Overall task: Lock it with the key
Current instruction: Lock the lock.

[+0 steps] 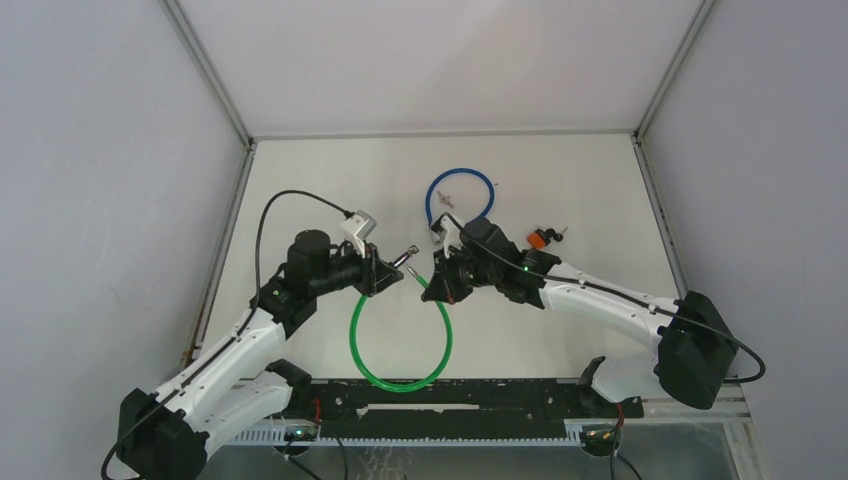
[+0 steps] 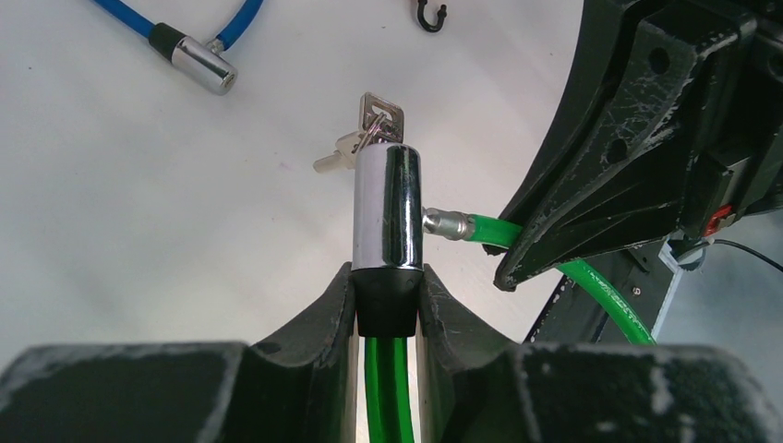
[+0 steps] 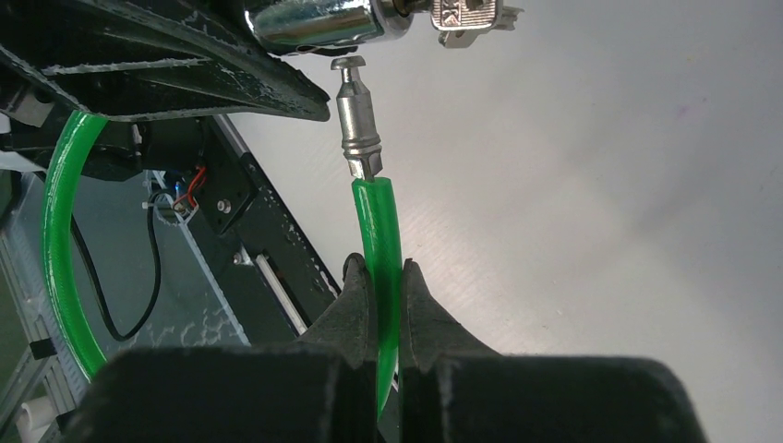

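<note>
So, white desk (image 1: 330,200) with walls on three sides, and both arms reach in from the near edge and meet roughly in the middle. The left arm (image 1: 230,350) comes in from the left, the right arm (image 1: 600,300) from the right.

Between them hangs the green cable (image 1: 400,384), looping toward the near edge with its two ends brought up to the arms. A blue cable (image 1: 460,178) lies curled on the desk further back, apart from all this, with its own chrome end (image 2: 205,65) resting flat.

The left fingers (image 2: 319,323) are clenched on the black collar at the base of the green cable's barrel (image 2: 388,208), so the chrome barrel sticks straight out past the fingertips. The right fingers (image 3: 355,305) are pinched tight on the green cable a little behind its pin (image 3: 358,120).

That pin points at the side of the barrel and sits right up against it. I can't tell if it's touching, but it isn't pushed in.

The keys (image 2: 374,125) are at the barrel's far end, one seemingly in the keyhole and another dangling off the ring.

Small stuff: an orange thing (image 1: 541,238) on the desk just behind the right arm, and a little black hook (image 2: 430,17) near the blue cable.
</note>
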Available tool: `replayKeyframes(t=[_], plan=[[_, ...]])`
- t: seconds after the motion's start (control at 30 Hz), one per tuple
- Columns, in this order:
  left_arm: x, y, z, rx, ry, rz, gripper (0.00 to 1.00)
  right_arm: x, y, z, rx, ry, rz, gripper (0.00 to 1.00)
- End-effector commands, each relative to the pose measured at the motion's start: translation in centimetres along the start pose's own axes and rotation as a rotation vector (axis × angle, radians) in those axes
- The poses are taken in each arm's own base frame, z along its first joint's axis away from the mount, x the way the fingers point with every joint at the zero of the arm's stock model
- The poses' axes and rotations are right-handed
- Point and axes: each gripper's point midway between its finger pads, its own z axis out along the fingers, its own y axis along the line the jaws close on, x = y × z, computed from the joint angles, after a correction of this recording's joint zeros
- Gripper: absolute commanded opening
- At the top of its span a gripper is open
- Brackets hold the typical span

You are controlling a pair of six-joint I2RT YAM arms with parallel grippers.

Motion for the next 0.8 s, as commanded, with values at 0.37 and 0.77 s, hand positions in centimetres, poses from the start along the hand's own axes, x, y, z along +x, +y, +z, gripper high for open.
replayKeyframes(t=[0.37, 0.77], plan=[[-2.4, -1.4, 0.1, 0.054, -0.056, 0.057, 0.0, -4.1, 4.3, -0.9, -0.127, -0.113, -0.063, 0.0], [-2.5, -1.6, -0.2, 0.052, -0.063, 0.065, 0.0, -3.6, 3.6, 0.0, -0.107, -0.085, -0.05, 0.0]])
